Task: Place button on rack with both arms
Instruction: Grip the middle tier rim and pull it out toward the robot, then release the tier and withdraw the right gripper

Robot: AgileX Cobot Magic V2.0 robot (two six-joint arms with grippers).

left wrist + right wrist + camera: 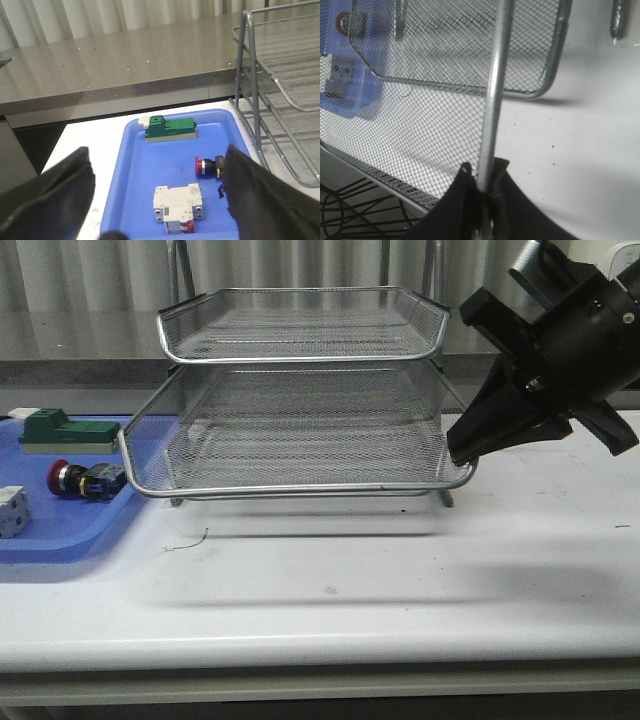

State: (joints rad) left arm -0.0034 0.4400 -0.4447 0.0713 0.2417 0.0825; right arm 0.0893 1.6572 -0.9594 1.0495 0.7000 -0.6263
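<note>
The button (85, 479), with its red cap and black body, lies on its side in the blue tray (60, 540) at the left. In the left wrist view the button (210, 166) sits just inside one finger (255, 195) of my left gripper (157, 152), which is open and empty above the tray. The left gripper is out of the front view. The silver wire-mesh rack (300, 358) stands mid-table. My right gripper (462, 455) is shut on the rim of the rack's lower tier at its front right corner. The right wrist view shows that chrome rim (495, 100) pinched between the fingertips of that gripper (482, 172).
The blue tray (131, 175) also holds a green block (65, 430) and a white breaker (12, 510); both show in the left wrist view, the block (170, 128) and the breaker (177, 205). A grey counter (125, 60) runs behind the table.
</note>
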